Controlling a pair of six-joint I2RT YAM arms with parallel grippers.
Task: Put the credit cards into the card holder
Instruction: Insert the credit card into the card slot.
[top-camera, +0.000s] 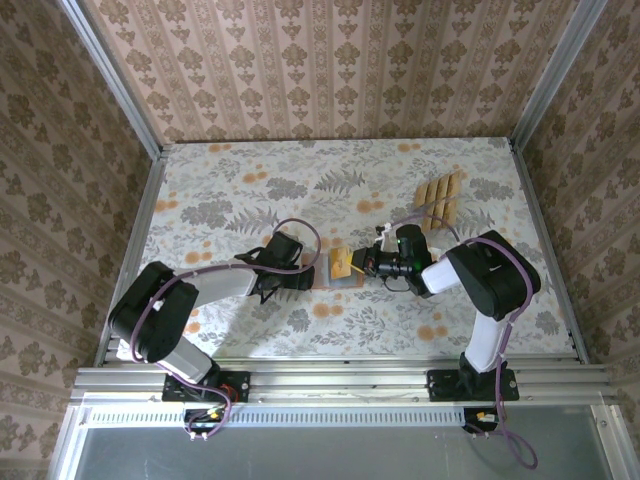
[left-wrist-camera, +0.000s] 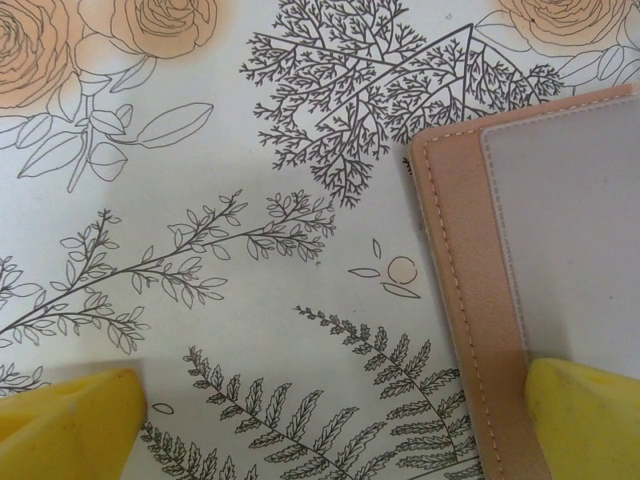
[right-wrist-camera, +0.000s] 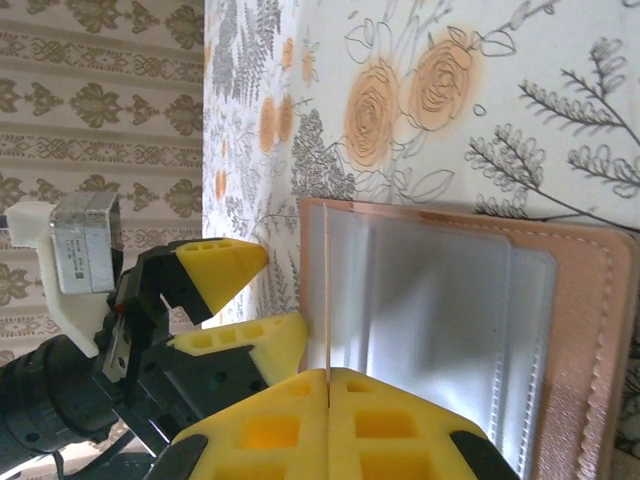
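Note:
The card holder (right-wrist-camera: 575, 330) lies open on the table, its greyish pocket panels facing up. My right gripper (right-wrist-camera: 328, 385) is shut on one credit card (right-wrist-camera: 327, 290), seen edge-on and held roughly flat over the holder's left panel. In the top view this card (top-camera: 343, 262) is a tan patch between both grippers, above the card holder (top-camera: 326, 283). My left gripper (left-wrist-camera: 330, 430) is open, straddling the holder's stitched edge (left-wrist-camera: 470, 300), with one yellow fingertip (left-wrist-camera: 585, 420) over the holder and the other on the tablecloth. More credit cards (top-camera: 440, 198) lie fanned at the back right.
A floral tablecloth (top-camera: 230, 190) covers the table. Patterned walls with metal rails enclose it on three sides. Open cloth stretches to the left and toward the back. The left gripper (right-wrist-camera: 275, 295) sits close beside the holder's edge in the right wrist view.

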